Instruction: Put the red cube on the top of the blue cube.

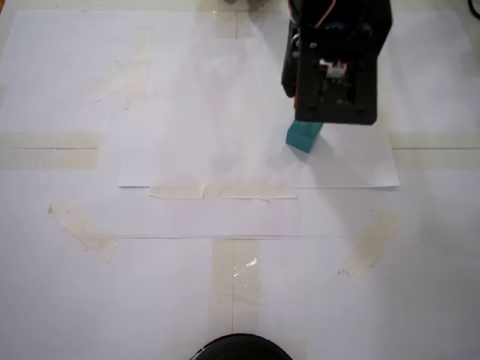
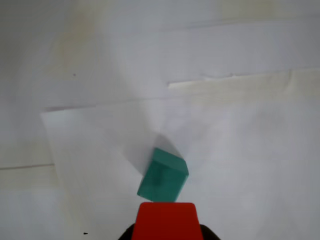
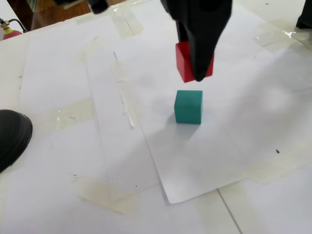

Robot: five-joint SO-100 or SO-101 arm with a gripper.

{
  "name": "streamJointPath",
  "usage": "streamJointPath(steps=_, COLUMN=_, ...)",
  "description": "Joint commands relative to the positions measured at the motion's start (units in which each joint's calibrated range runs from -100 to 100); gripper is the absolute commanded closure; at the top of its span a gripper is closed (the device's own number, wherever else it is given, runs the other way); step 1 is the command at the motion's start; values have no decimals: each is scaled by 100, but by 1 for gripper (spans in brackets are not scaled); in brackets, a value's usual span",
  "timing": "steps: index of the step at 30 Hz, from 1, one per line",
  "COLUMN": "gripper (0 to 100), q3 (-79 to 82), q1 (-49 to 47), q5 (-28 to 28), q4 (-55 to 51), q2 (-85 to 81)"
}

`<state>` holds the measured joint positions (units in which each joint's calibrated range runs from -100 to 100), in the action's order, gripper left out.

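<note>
In a fixed view from above, the dark claw hides the red cube and overlaps the blue cube, so alignment cannot be judged there. In the wrist view the red cube sits clamped in the claw at the bottom edge, with the blue cube ahead and turned at an angle, so a release now could land off-centre and topple. In another fixed view the red cube hangs above and slightly behind the blue cube, over white paper sheets taped to the tabletop.
</note>
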<state>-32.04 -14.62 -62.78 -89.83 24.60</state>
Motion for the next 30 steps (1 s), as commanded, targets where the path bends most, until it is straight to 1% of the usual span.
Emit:
streamJointPath(steps=1, gripper=91, q3=-523, q1=-22, q5=-244, q4=-38, q2=-14)
streamJointPath(steps=7, gripper=91, q3=-559, q1=-29, q5=-410, q4=84, q2=175)
streamJointPath(steps=16, gripper=91, q3=-586, q1=-67, q5=-513, q4=590, q2=519)
streamJointPath(steps=30, gripper=90, q3=-596, q1=-67, q5=-645, q4=753, q2=665)
